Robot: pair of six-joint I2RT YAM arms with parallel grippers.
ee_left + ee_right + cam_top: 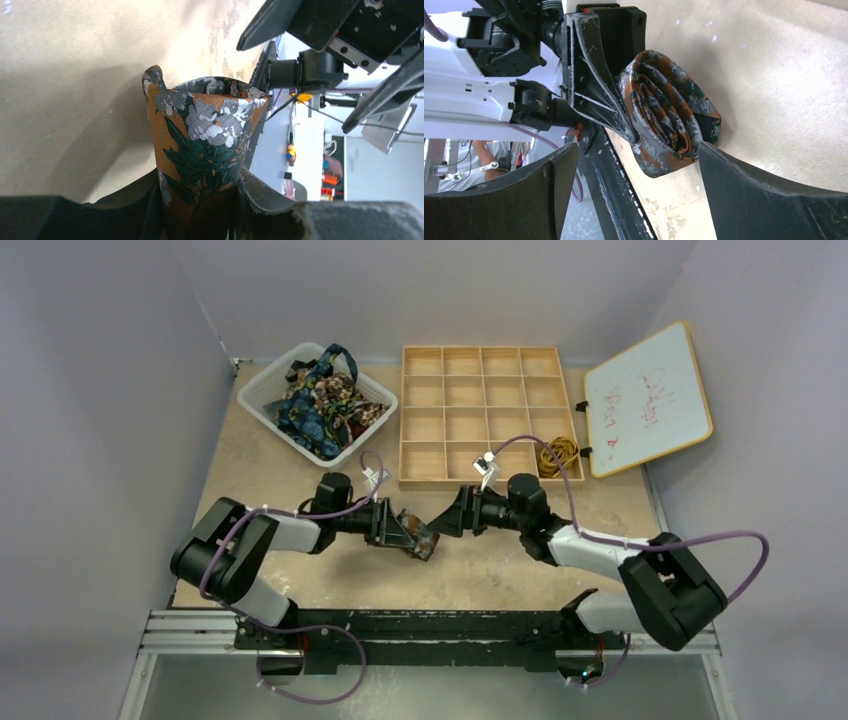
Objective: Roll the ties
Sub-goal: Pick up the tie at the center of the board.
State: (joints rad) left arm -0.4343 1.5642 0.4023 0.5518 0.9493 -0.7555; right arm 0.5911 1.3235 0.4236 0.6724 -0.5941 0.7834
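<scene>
A rolled brown-orange floral tie (424, 538) is held a little above the table in the middle. My left gripper (408, 534) is shut on this rolled tie; in the left wrist view the roll (205, 145) stands up between the fingers. My right gripper (452, 520) is open and faces the roll from the right, its tips just short of it. In the right wrist view the roll's coiled end (669, 112) sits ahead of the open fingers (754, 195). Several more ties (322, 400) lie heaped in a white basket (262, 392).
A wooden compartment tray (482, 412) stands at the back middle, with yellow rubber bands (558, 453) in its near right cell. A small whiteboard (648, 398) leans at the back right. Purple cables loop over both arms.
</scene>
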